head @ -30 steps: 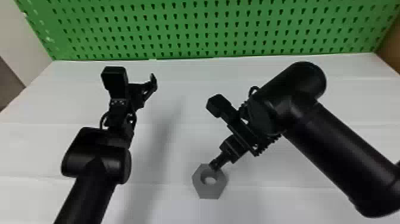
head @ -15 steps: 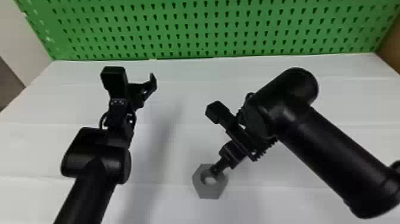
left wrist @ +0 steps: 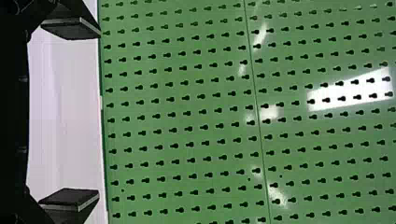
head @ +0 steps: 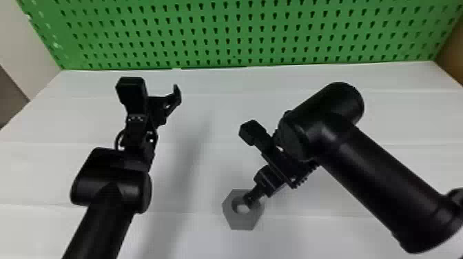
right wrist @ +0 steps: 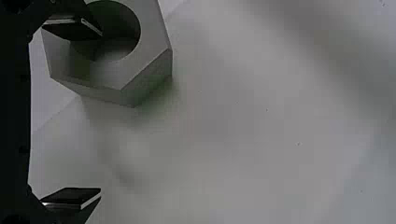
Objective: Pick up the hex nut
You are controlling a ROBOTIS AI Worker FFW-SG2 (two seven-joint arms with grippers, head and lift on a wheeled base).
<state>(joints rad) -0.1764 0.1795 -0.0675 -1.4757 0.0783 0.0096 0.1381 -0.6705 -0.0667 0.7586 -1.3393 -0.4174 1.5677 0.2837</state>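
two black arms are over a white table (head: 38,175), with a green pegboard (head: 244,37) standing along its back edge. at the far left of the head view there's a pale wall (head: 20,44).

next along, the left arm (head: 103,224) comes in from the bottom edge, and its left gripper (head: 162,101) is above the back part of the table, near the pegboard and well apart from the nut. its jaws are released: the left wrist view has the two flat fingers (left wrist: 70,198) spread wide, with a strip of white table and the pegboard beyond them.

further right, near the front of the table, the gray hex nut (head: 244,221) lies flat, its round hole facing up. the right gripper (head: 255,197) is tipped down over it, one finger crossing in front of the hole's edge in the head view. these jaws are released too: in the right wrist view the fingers (right wrist: 70,30) are wide apart, one overlapping the nut's hole, the other off to the side over bare table. i can't tell whether the nearer finger dips into the hole or touches the nut.

the right arm (head: 375,175) slants in from the right edge, and a brown surface (head: 453,48) is at the far right, beside the pegboard.
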